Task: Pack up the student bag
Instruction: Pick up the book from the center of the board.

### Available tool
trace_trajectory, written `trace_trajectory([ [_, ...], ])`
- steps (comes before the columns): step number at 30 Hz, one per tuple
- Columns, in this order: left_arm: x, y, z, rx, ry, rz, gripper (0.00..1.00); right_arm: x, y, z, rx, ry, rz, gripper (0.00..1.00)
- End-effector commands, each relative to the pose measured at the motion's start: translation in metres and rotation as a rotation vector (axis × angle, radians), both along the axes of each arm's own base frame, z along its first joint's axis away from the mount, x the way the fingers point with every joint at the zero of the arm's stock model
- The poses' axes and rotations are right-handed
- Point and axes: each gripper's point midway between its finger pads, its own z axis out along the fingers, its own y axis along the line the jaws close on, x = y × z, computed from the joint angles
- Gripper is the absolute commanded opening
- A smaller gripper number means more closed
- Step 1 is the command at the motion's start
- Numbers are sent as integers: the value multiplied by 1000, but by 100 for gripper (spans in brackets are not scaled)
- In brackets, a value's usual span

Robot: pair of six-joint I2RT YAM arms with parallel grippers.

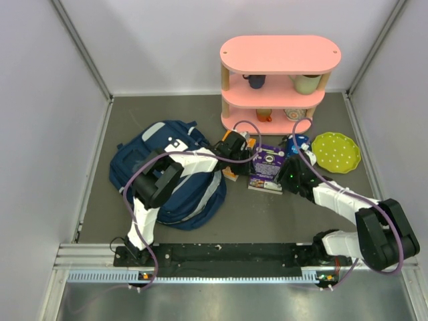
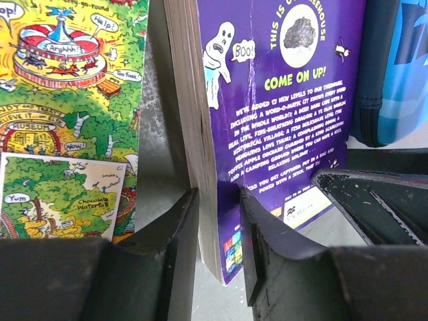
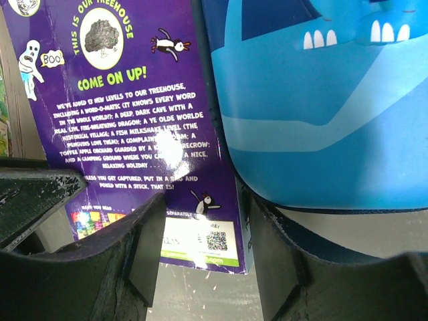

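One purple book (image 2: 281, 140) in left claw (image 2: 218, 200); arm (image 1: 190, 160) half-hides student bag (image 1: 128, 168).

A purple book (image 1: 267, 166) lies flat on the grey desk (image 1: 281, 214), its back cover showing a white ghost and the words "COME ON UP!"; just beside it on the left lies a bright cartoon picture book (image 2: 67, 114); a blue pencil case (image 1: 298, 143) sits close on its right; a green dotted plate (image 1: 336, 152) lies further right; behind stands a pink shelf (image 1: 281, 55) holding a dark mug (image 1: 254, 81), a pale cup (image 1: 307, 83), an orange cup (image 1: 264, 115) and a patterned bowl (image 1: 294, 114)
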Motion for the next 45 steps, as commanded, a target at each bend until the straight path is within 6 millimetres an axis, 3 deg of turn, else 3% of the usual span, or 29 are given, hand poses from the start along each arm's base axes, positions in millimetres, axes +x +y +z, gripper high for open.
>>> trace_trajectory([
  [1, -4, -34, 59, -198, -75, -55, 32, 6, 16, 5, 70, -30, 51, 51],
  [6, -5, -38, 79, -256, -98, -67, 33, 4, 18, 1, 78, -13, 60, 50],
  [9, -7, -39, 88, -284, -105, -66, 45, 3, 18, -1, 75, -7, 61, 50],
  [15, -9, -42, 95, -316, -107, -73, 43, 4, 24, -1, 99, -11, 83, 50],
  [19, -9, -45, 90, -323, -89, -75, 36, 4, 23, -1, 100, -11, 82, 50],
  [30, -5, -32, 50, -173, -19, -20, 41, 3, 25, 0, 110, -10, 85, 50],
  [34, -1, -34, 50, -163, -34, -31, 31, 3, 26, -2, 113, -4, 85, 50],
  [37, -3, -33, 45, -143, -13, -39, 15, 2, 26, -2, 115, -5, 89, 50],
  [38, -2, -34, 46, -144, -12, -41, 0, 2, 27, -1, 118, -5, 92, 50],
  [44, -6, -31, 50, -132, -45, -81, 0, 2, 31, 12, 148, -41, 111, 54],
  [45, -6, -31, 63, -147, -73, -86, 0, 1, 31, 15, 154, -52, 112, 56],
])
